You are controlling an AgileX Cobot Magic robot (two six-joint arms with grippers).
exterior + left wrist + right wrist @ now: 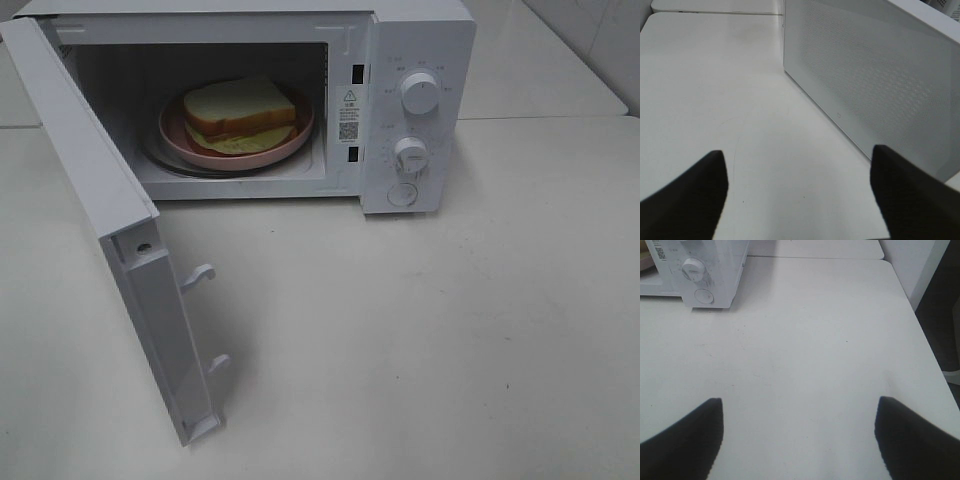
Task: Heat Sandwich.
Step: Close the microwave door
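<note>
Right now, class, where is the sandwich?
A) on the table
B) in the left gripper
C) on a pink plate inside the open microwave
C: the sandwich sits on the pink plate inside the microwave, its door swung open.

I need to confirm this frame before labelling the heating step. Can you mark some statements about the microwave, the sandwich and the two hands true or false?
1. The microwave door stands open. True.
2. The sandwich lies outside the microwave. False: it sits on the pink plate inside it.
3. The right hand holds the sandwich. False: it is open and empty over the table.
4. The control panel carries an upper knob and a lower knob. True.
5. The left hand is open, holding nothing. True.
</note>
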